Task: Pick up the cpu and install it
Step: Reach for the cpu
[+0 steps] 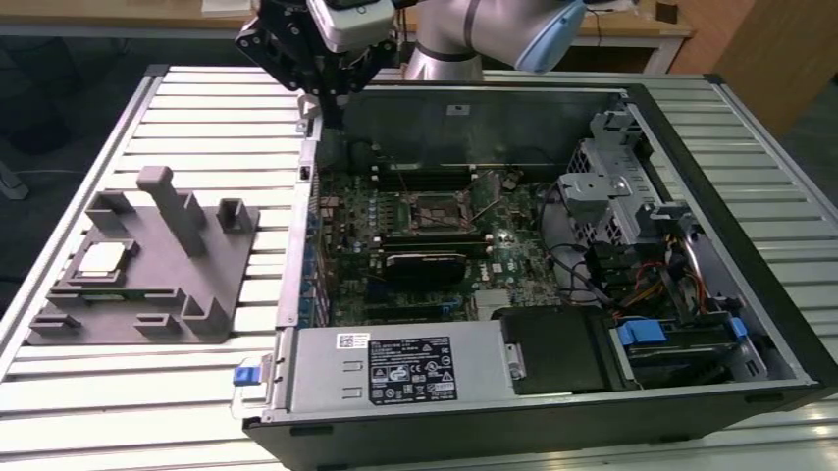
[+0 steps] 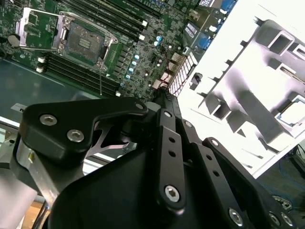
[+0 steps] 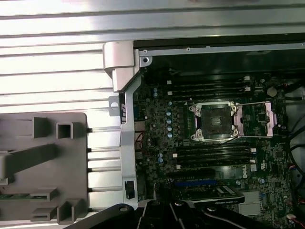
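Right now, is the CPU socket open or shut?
Open: in the first wrist view the socket's cover plate lies flipped aside, bed bare. The cpu sits on the grey fixture.

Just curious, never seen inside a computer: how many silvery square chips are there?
1. The cpu lies on the grey fixture at the exterior view's left, outside the case. Others may be hidden.

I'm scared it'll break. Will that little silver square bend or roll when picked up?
The cpu looks flat and metal-topped, so probably stiff, not bendy. Thin and small, it's likely light. Lying flat on the grey fixture, it shouldn't roll.
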Robot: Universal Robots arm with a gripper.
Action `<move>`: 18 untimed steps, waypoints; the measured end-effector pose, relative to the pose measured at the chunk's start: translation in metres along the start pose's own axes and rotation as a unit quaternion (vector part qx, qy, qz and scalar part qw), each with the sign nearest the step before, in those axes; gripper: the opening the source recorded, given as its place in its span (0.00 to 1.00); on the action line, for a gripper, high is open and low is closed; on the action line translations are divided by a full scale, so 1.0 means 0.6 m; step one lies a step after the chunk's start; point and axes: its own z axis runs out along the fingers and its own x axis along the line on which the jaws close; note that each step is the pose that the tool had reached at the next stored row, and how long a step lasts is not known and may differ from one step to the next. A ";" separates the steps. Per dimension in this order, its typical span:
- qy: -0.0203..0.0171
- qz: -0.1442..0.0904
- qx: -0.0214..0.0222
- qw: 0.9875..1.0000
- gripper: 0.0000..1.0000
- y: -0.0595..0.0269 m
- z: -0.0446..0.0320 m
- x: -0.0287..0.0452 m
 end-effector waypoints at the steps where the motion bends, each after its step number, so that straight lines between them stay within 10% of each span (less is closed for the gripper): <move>1: 0.000 0.000 0.000 1.000 0.11 0.000 0.000 0.001; 18: 0.000 0.000 0.000 1.000 0.11 -0.002 -0.001 0.025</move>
